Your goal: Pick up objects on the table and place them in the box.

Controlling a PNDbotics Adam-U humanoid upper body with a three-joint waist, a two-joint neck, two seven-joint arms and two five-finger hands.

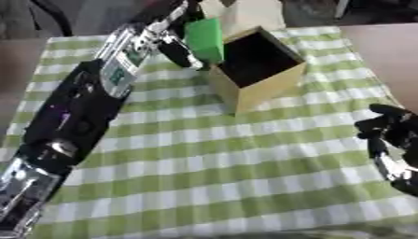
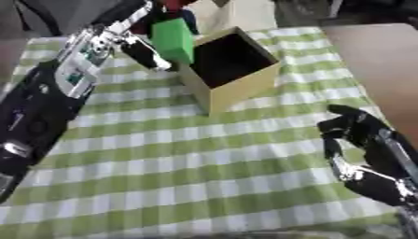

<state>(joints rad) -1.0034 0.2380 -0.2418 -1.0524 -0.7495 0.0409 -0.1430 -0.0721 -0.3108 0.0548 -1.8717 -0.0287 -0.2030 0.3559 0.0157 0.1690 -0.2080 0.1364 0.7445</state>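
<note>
So the green block (image 1: 204, 39) is up in the air right at the box's (image 1: 269, 86) far-left rim, held by the left hand (image 1: 176, 46), whose fingers are curled around it from the left side. It isn't over the opening yet as far as the views show; most of it hangs outside the near-left wall, just beside the top edge.

What could go wrong: if the hand lets go here, the block probably clips the rim and tumbles onto the bench (image 1: 245, 168) instead of dropping in. The box also looks light, plain cardboard, open top, sitting askew on the green checked cloth, so a nudge from the block or the fingers could shove or tip it.

The block itself is a bright green, boxy thing with flat faces, standing taller than wide in the grip. There's something red behind it in the right eye view, but it's too blurry to say what.

The right hand (image 2: 359, 135) rests at the lower right, fingers loosely relaxed, holding nothing, well apart from the box.
</note>
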